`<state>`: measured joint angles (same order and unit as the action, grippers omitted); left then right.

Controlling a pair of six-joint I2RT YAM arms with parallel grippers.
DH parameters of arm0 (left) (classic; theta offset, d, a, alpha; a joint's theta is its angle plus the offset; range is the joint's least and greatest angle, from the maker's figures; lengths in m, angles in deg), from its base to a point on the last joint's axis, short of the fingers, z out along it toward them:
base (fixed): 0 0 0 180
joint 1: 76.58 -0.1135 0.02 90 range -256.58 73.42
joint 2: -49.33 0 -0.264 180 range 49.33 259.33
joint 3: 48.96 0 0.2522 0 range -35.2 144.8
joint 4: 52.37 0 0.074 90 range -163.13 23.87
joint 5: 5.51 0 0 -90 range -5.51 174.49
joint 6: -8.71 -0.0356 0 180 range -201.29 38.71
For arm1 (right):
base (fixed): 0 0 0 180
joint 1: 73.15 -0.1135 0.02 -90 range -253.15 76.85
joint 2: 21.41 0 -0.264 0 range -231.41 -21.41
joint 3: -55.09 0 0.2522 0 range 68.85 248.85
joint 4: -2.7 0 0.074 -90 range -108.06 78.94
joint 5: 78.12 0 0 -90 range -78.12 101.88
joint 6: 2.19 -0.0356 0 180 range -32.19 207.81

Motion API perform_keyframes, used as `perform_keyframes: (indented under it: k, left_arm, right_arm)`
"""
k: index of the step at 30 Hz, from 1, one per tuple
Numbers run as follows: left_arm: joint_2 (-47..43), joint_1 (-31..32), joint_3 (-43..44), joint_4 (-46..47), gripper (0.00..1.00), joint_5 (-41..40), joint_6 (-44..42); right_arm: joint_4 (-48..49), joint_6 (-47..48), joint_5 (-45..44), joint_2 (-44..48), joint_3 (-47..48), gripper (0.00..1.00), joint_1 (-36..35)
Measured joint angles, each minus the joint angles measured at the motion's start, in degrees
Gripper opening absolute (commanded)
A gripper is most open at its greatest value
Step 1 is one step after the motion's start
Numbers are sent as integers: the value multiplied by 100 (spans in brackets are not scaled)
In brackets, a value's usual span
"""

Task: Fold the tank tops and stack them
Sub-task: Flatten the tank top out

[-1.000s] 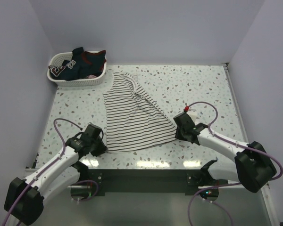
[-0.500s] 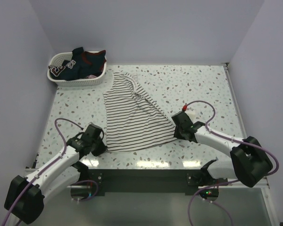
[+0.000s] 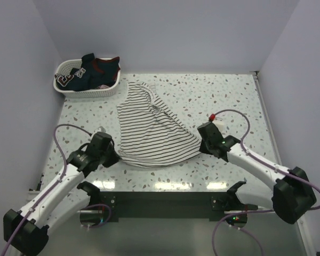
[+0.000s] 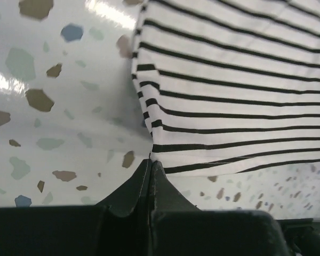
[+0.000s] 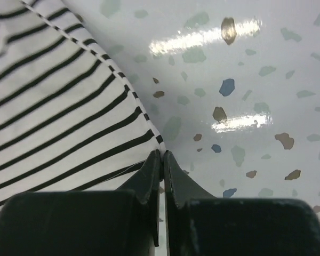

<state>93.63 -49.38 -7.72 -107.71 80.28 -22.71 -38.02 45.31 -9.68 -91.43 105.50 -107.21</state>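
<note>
- Top view: my arms reach in from the lower corners, and the left gripper point(image 3: 113, 159) and right gripper point(image 3: 202, 144) are each pinched tight on a near corner of the striped tank top point(image 3: 152, 133), mid-table point(image 3: 229, 96); a second ago both jaws stood apart and the hem lay straighter, now it curves between them; a navy tank top point(image 3: 96, 70) fills the white lattice basket point(image 3: 69, 88) at upper left
- Left wrist: dark fingers pressed together at bottom centre on the hem corner; soft white cloth with thin dark stripes over glossy speckled stone
- Right wrist: jaws closed on the other corner, with cloth filling the upper left
</note>
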Motion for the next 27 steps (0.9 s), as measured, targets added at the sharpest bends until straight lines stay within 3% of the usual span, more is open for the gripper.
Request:
perform_keyframes:
  k: [4,8,12,16,22,27]
  left_arm:
    - [-94,0,1434,-389,0,-199,-249]
    - [-81,2,3161,-640,0,-474,-529]
    - [175,22,5311,-776,0,-750,-817]
    - [442,26,6913,-507,0,-929,-1051]
    - [743,37,8004,-59,0,-922,-1268]
    - [1178,37,7912,402,0,-986,-1360]
  right_arm:
    - [-612,31,4,894,726,0,0]
    - [-1283,98,9,1744,2100,0,0]
    - [-1742,164,24,2046,3593,0,-2]
    - [-1982,232,55,2002,5233,0,0]
    - [-1967,393,236,1851,6861,0,-7]
    - [-1886,608,155,1541,7128,0,-4]
